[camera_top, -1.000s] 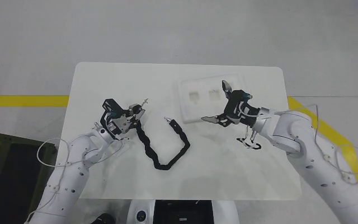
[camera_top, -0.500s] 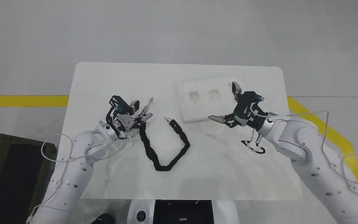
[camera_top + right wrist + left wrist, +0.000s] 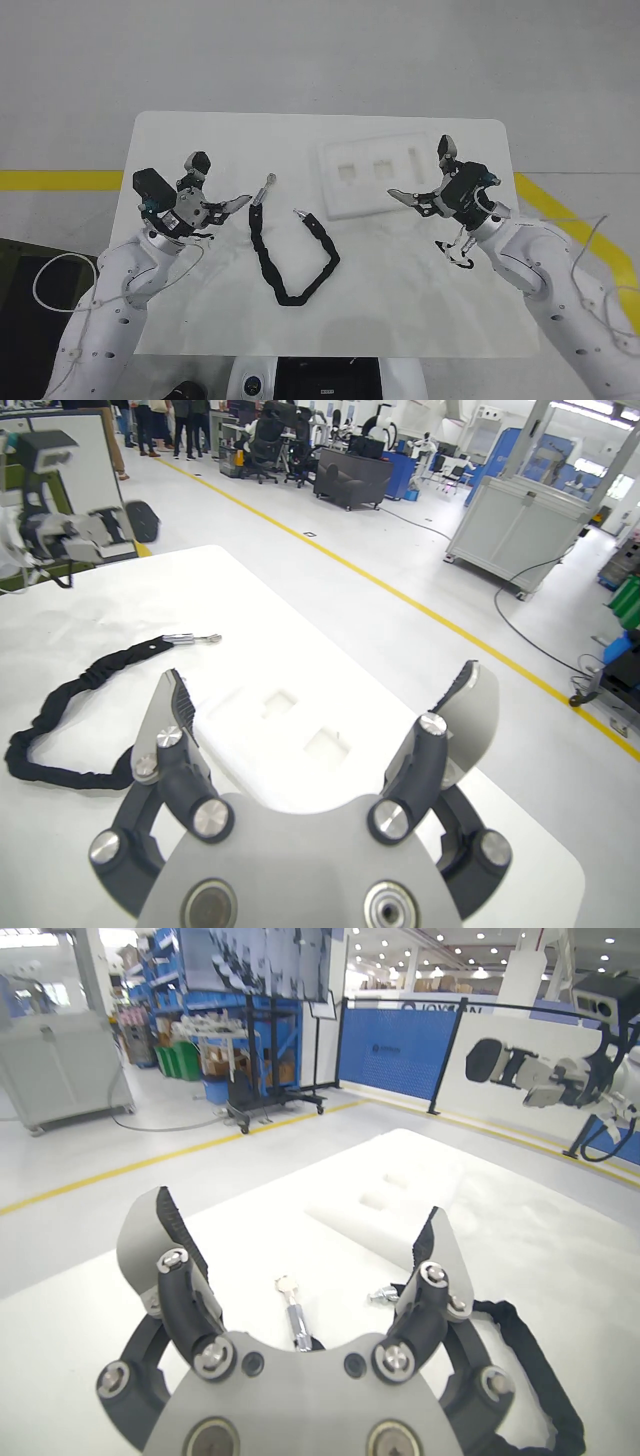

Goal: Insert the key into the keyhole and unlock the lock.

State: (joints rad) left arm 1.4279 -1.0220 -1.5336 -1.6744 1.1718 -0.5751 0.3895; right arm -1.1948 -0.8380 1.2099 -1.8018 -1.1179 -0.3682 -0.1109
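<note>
White table (image 3: 400,290) carries a black chain lock (image 3: 300,290) with a key (image 3: 268,181) at one end. Either side hover the left tool (image 3: 222,182) and right tool (image 3: 418,170), both spread apart, empty.

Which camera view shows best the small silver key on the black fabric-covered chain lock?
The left wrist view: the small silver key lies nearest there, its head and shank distinct at the silver lock cylinder. The right wrist view shows it farther off; the top view shows it as a thin glint.
</note>
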